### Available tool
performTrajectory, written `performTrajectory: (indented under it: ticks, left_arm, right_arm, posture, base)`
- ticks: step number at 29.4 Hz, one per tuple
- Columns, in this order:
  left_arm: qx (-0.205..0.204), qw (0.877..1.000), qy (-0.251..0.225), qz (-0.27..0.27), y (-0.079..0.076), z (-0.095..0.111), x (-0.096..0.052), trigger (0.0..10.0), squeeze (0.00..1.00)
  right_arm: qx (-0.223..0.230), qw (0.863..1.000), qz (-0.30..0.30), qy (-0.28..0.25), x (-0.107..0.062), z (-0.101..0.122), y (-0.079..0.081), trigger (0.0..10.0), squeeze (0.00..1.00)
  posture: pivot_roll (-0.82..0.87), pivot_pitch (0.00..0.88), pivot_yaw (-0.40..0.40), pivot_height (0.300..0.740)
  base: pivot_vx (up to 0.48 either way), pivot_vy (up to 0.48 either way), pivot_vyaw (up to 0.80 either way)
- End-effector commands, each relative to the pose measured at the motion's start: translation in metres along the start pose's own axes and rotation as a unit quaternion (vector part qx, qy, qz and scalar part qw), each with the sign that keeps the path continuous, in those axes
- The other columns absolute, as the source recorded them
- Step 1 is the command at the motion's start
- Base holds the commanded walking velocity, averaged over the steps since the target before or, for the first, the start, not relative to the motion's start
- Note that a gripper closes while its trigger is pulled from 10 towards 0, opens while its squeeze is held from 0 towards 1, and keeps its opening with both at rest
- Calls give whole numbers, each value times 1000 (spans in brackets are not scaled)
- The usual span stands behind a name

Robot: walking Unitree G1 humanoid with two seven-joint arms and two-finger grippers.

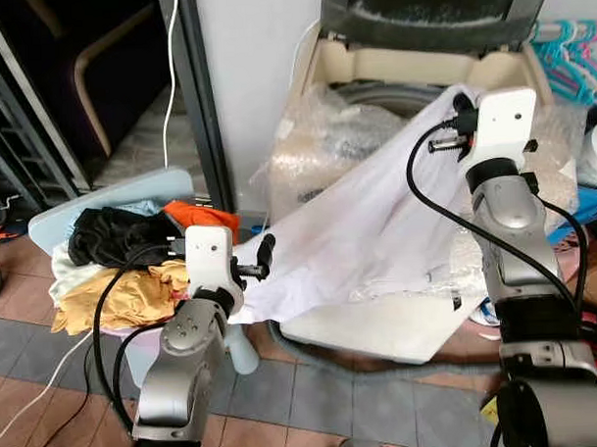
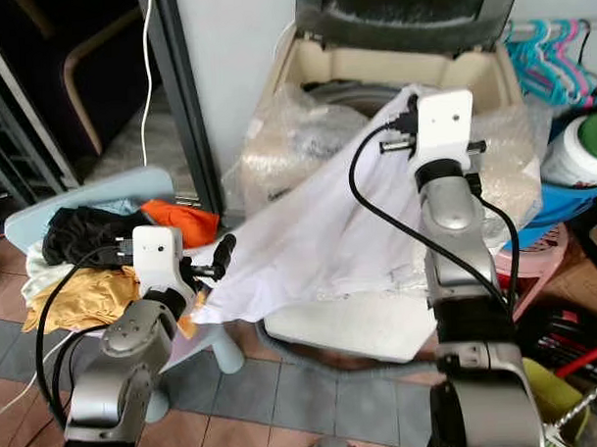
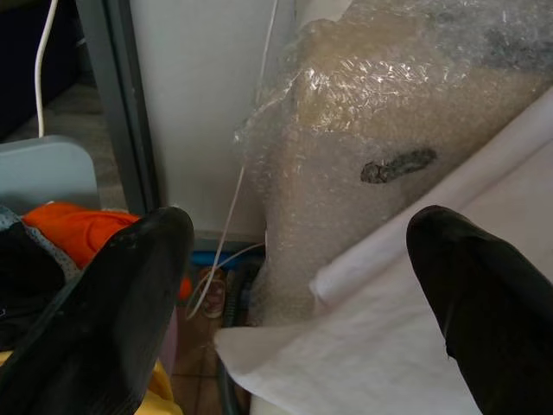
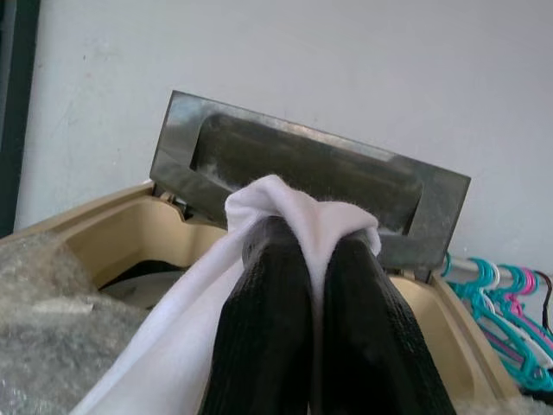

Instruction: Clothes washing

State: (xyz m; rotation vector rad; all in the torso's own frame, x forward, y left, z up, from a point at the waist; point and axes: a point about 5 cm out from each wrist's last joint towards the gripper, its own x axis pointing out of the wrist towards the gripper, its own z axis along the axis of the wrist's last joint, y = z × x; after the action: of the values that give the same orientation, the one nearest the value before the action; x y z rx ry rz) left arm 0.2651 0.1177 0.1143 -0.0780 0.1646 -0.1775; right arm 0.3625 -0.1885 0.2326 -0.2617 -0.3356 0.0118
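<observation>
The right tool point(image 4: 307, 259) clamps the white cloth point(image 1: 358, 231) above the open washing machine point(image 4: 121, 233) rim, while the left tool point(image 3: 294, 294), fingers spread wide, holds nothing beside the cloth's lower edge.

Even daylight fills the laundry corner, brightest on the draped white cotton sheet point(image 1: 367, 231) and the pale grey wall point(image 4: 259, 60). The doorway at upper left falls into deep shadow. The clear bubble wrap point(image 3: 389, 112) shows soft glare. Close black gripper fingers point(image 3: 112, 303) blur out of focus.
</observation>
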Motion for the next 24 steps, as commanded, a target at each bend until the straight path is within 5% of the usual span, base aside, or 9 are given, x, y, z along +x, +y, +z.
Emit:
performTrajectory:
  ticks: [1, 7, 13, 17, 20, 24]
  left_arm:
    - [0, 1000, -1, 2, 3, 1, 1, 10000, 0]
    - [1, 1000, 1, 2, 2, 1, 3, 10000, 0]
    - [1, 1000, -2, 7, 2, 1, 3, 10000, 0]
    - [25, 996, 3, 82, 18, -1, -1, 10000, 0]
    - [17, 990, 17, 140, 33, -8, -8, 10000, 0]
    - [24, 986, 12, 164, 38, -8, -16, 10000, 0]
  right_arm:
    - [-4, 999, 31, -40, 10, 18, 5, 10000, 0]
    - [-21, 989, 119, -91, 38, 50, 18, 10000, 0]
    - [-68, 965, 209, -140, 58, 83, 37, 10000, 0]
    - [-62, 961, 220, -154, 64, 95, 43, 10000, 0]
    - [-5, 966, 222, -134, 58, 82, 50, 10000, 0]
    - [14, 969, 220, -108, 44, 55, 53, 10000, 0]
  posture:
    - [-22, 0, 1, 740]
    - [-22, 0, 0, 740]
    - [-17, 0, -7, 740]
    - [-8, 0, -21, 740]
    - [4, 0, -30, 740]
    - [17, 0, -28, 740]
  base:
    - [296, 0, -800]
    - [42, 0, -707]
    - [0, 0, 0]
    - [67, 0, 0]
    - [0, 0, 0]
    - [0, 0, 0]
